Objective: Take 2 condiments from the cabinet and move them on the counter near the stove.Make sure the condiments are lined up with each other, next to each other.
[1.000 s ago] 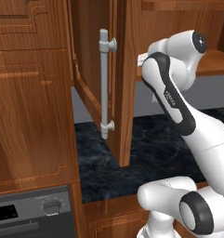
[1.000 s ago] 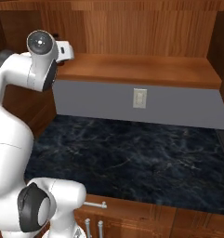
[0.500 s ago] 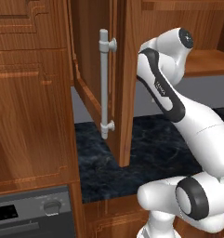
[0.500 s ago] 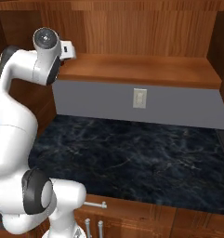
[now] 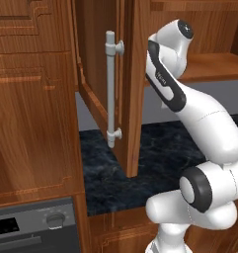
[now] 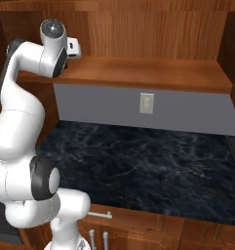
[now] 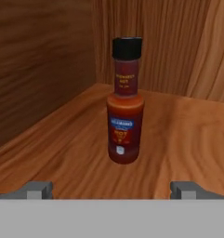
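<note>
Hand view showed the dark red sauce bottle (image 7: pixel 125 102) standing upright on the wooden shelf (image 7: pixel 178 139) of the cabinet, near the back corner where the side wall (image 7: pixel 39 65) met the rear panel (image 7: pixel 178 46); its black cap (image 7: pixel 127 48) was on; a blue label and a small white mark sat on its front, the lettering too blurred to read. The gripper (image 7: pixel 113 189) faced the bottle squarely; its two grey fingertips (image 7: pixel 38 189) stood wide apart at the lower edge, released, one on each side of the bottle's line, neither touching it; nothing was held between them.

Left base view showed the white arm (image 5: pixel 189 108) rising from the lower right and bending into the open wall cabinet behind its door (image 5: pixel 130 89); the door stood swung outward, its long grey bar handle (image 5: pixel 110 89) vertical on the edge facing the camera; the dark marbled counter (image 5: pixel 155 158) lay below; a grey oven panel with a knob (image 5: pixel 54 220) sat at the lower left.

Right base view showed the arm's upper joint level with the shelf (image 6: pixel 148 73); a white wall outlet (image 6: pixel 146 103) was set in the grey backsplash over the counter (image 6: pixel 138 166); whether the hand touched the shelf could not be told from there.
</note>
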Controlling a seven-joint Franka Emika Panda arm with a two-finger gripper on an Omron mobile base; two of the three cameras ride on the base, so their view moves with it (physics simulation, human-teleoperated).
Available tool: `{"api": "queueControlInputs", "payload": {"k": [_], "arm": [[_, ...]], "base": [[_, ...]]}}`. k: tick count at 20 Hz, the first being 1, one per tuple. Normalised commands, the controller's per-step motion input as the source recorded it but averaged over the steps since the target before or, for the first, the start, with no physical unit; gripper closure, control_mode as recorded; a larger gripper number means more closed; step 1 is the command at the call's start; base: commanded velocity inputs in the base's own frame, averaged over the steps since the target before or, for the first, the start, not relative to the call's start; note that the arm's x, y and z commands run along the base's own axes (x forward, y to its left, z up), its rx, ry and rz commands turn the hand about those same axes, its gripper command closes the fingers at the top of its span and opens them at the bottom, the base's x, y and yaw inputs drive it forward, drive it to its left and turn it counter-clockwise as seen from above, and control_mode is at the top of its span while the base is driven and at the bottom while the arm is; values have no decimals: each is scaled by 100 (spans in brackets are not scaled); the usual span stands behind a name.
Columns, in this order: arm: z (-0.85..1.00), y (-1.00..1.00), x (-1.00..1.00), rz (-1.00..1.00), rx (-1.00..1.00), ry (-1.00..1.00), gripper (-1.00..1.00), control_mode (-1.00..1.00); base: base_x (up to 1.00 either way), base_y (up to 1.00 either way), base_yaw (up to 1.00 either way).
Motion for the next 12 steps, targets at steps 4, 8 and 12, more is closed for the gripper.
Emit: {"api": "queueControlInputs", "payload": {"k": [4,8,12], "arm": [[-17,6,24,0,0,0,-100,-100],[-23,10,14,0,0,-2,-100,-100],[-12,14,1,0,0,-2,-100,-100]], "base": [[0,0,0],[0,0,0],[0,0,0]]}}
